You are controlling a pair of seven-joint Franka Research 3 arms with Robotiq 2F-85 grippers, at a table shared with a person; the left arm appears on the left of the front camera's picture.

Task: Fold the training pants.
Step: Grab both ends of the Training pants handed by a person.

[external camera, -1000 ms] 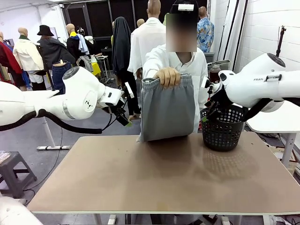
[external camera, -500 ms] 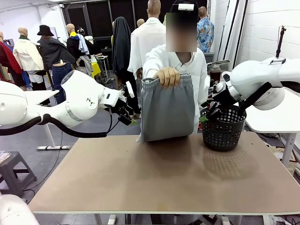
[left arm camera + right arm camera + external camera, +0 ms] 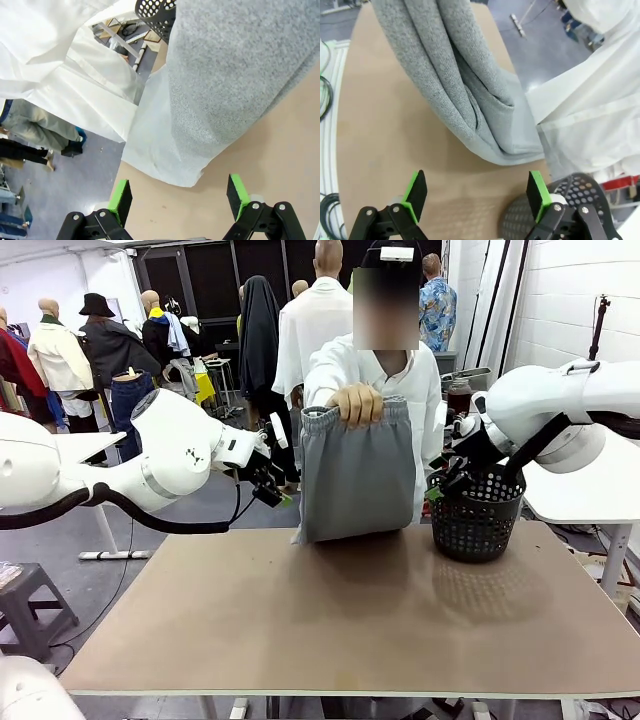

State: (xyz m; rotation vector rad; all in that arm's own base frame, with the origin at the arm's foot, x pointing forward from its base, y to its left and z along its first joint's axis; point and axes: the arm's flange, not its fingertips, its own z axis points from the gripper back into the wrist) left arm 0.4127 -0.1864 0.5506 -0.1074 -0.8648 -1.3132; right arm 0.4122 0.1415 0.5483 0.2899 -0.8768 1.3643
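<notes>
While the left arm's rear half runs off the left edge, its end effector point(image 3: 272, 490) hangs in the air just left of the training pants point(image 3: 355, 475). From the front it's small and dark, and the finger gap is hard to read. The wrist camera settles it: green pads point(image 3: 120, 202) spread wide, nothing between them, pointing at the pants' lower corner over the table point(image 3: 340, 630).

Centre now: the pants hang from the person's hand point(image 3: 360, 403), pinched at the gathered waistband. They're light grey, soft and doubled into a narrow upright panel. The bottom edge meets the table's far side, though whether it rests there or only brushes it, I can't tell. The person's other hand is hidden behind the fabric, and a white shirt point(image 3: 425, 390) shows on both sides.

Over to the right: the right arm comes in bent, cut off at the picture's edge. Its end effector point(image 3: 445, 480) sits in front of the rim of the black mesh basket point(image 3: 478, 525), dark on dark and tough to pick out. Its own camera shows the jaws fully apart and empty, aimed at the pants' stacked layers from the side. The basket stands on the table just beside the pants, not touching them.
</notes>
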